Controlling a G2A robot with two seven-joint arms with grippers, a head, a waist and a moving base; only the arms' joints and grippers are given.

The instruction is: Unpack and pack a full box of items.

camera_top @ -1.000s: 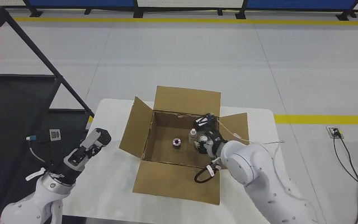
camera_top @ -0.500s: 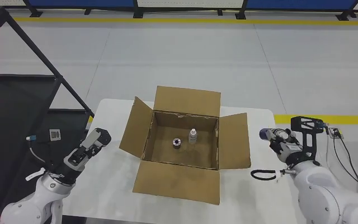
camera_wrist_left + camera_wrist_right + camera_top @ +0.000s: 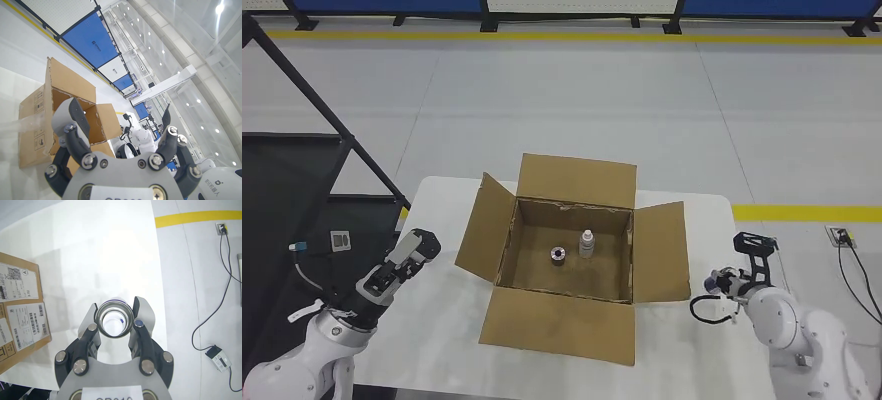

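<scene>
An open cardboard box (image 3: 560, 325) stands in the middle of the white table (image 3: 447, 205). On its floor stand a small white bottle (image 3: 586, 241) and a small round item (image 3: 557, 256). My right gripper (image 3: 716, 287) is over the table to the right of the box. In the right wrist view this gripper (image 3: 115, 306) is shut on a metal can (image 3: 113, 321) with a purple band, seen end on. My left gripper (image 3: 414, 246) hangs left of the box. Its fingers (image 3: 76, 113) stand wide apart with nothing between them, and the box (image 3: 73, 85) lies beyond.
The box's right flap (image 3: 660, 250) lies spread toward my right gripper, its plain brown side facing up. The table's right edge (image 3: 158, 275) runs close beside the can. A black frame (image 3: 332, 120) and dark panel stand left of the table.
The right arm lifted the can out of the box, swung it right past the flap, and has come down lower over the table. The left arm has kept still.
</scene>
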